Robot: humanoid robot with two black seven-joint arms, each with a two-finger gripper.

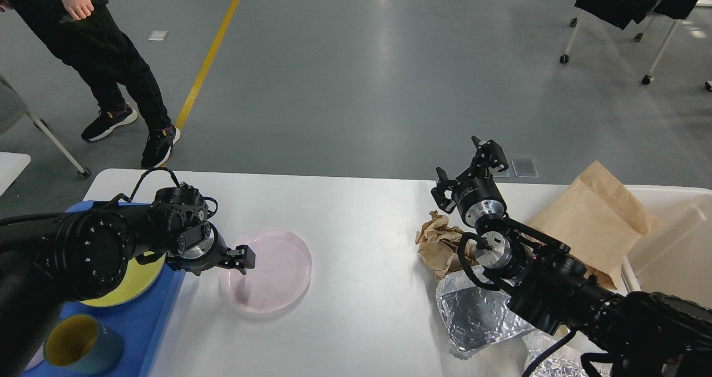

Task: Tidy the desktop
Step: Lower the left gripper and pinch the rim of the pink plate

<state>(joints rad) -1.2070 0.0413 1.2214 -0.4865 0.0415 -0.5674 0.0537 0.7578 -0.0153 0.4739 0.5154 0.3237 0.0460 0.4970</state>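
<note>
The white desktop [361, 221] holds a pale pink plate [272, 271] left of centre. My left gripper [219, 261] is low at the plate's left rim, open, with one finger [245, 253] over the rim; its other finger is mostly hidden by the wrist. My right gripper [461, 163] is open and empty, raised above the desktop's far side over a crumpled brown paper [436, 243]. Crinkled foil [478, 316] lies in front of that paper, partly under my right arm.
A blue tray [150, 316] at the left holds a yellow plate [130, 279] and a teal mug [83, 343]. A brown paper bag [595, 221] leans on a cream-white bin [673, 243] at the right. A person [105, 60] stands beyond the far left corner.
</note>
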